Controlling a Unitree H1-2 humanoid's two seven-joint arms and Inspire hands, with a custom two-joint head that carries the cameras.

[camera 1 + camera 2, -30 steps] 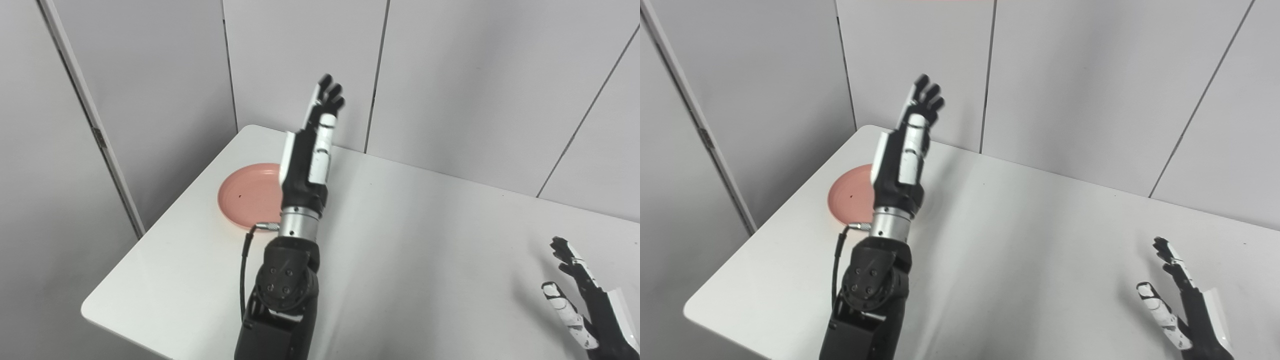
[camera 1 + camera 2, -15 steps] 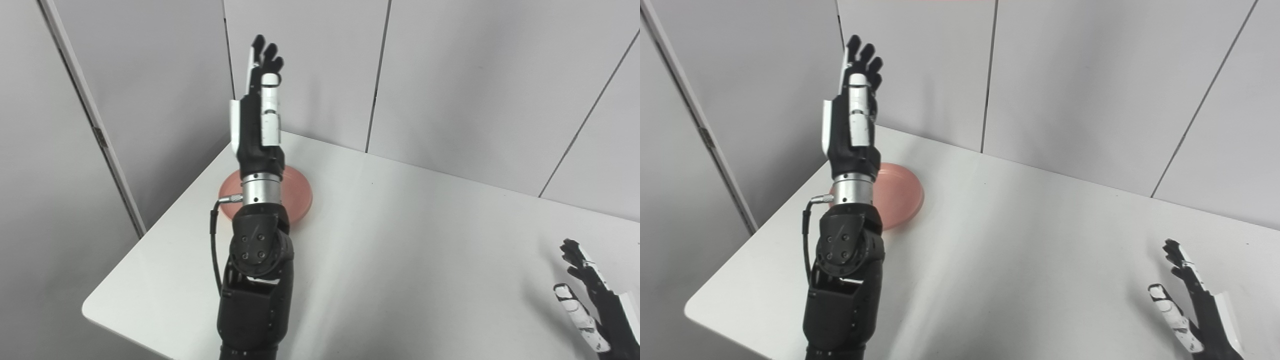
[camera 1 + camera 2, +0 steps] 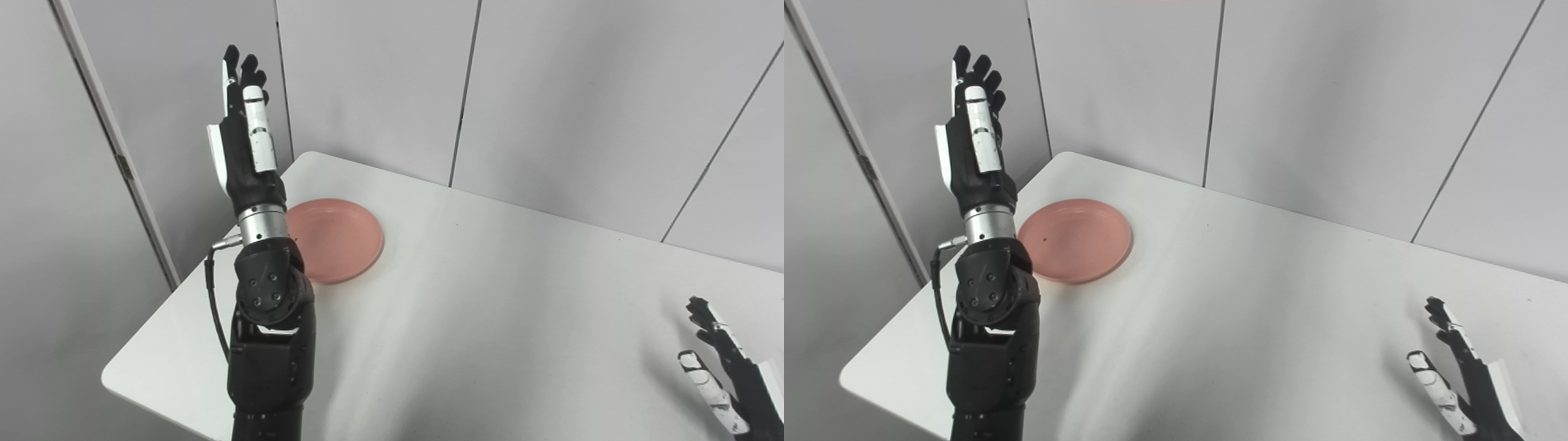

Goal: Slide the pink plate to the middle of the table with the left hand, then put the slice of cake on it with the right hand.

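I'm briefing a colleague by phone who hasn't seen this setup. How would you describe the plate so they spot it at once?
Start at the white table and look to its far left corner, by the grey wall panels. The pink plate lies flat there, just right of the raised left hand. It is round, shallow, and the only coloured thing on the table.

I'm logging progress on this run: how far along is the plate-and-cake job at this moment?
Nothing looks done yet. The pink plate sits near the table's far left corner, not at the middle. The left hand is raised open above the table's left edge, beside the plate and not touching it. The right hand waits open at the lower right. No cake slice is in view. The slide and the placing both remain.
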